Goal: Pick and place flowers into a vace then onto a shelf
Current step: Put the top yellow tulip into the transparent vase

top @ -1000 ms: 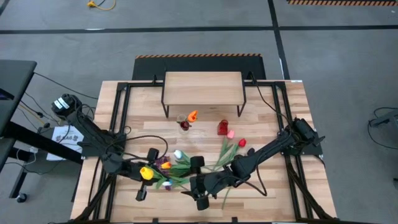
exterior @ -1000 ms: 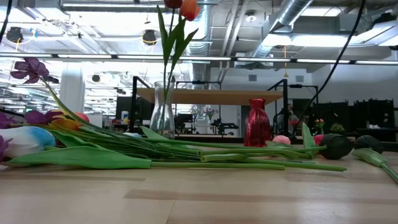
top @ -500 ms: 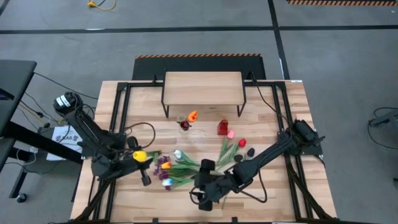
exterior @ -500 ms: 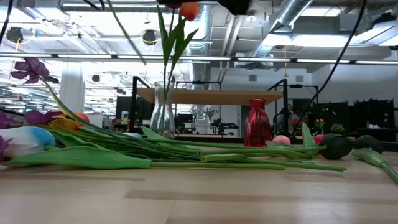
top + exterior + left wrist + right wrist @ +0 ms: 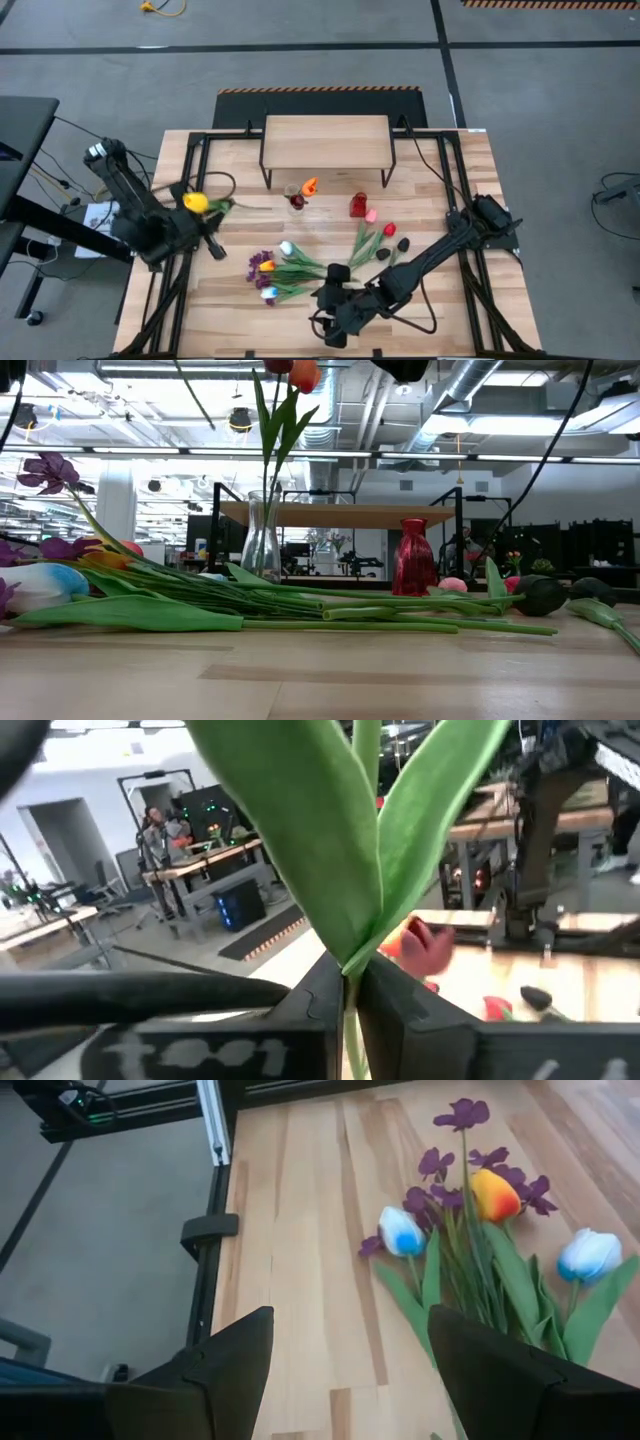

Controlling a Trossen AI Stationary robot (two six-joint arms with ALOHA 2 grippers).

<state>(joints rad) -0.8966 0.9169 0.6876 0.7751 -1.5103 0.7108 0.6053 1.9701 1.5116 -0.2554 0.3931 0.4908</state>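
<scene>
Plank desk [image 5: 440,170] seen from above, with the shelf [image 5: 326,141] standing at its far edge. Left arm raised over the desk's left side; its pincer [image 5: 345,982] is closed on the green stem of a yellow tulip [image 5: 194,203], whose head lies above the left rail and whose leaves [image 5: 330,840] fan out just past the fingers. Right arm reaching across the near edge; its pincer [image 5: 350,1370] is open and empty, hovering just beside the heap of flowers [image 5: 283,270] that lies flat at the desk's near centre: white-blue, orange and purple heads to the left, stems running right. More tulips [image 5: 385,235] lie to the right of the heap. A clear vase [image 5: 262,538] holding two upright tulips stands in front of the shelf, with a red vase [image 5: 358,206] to its right.
</scene>
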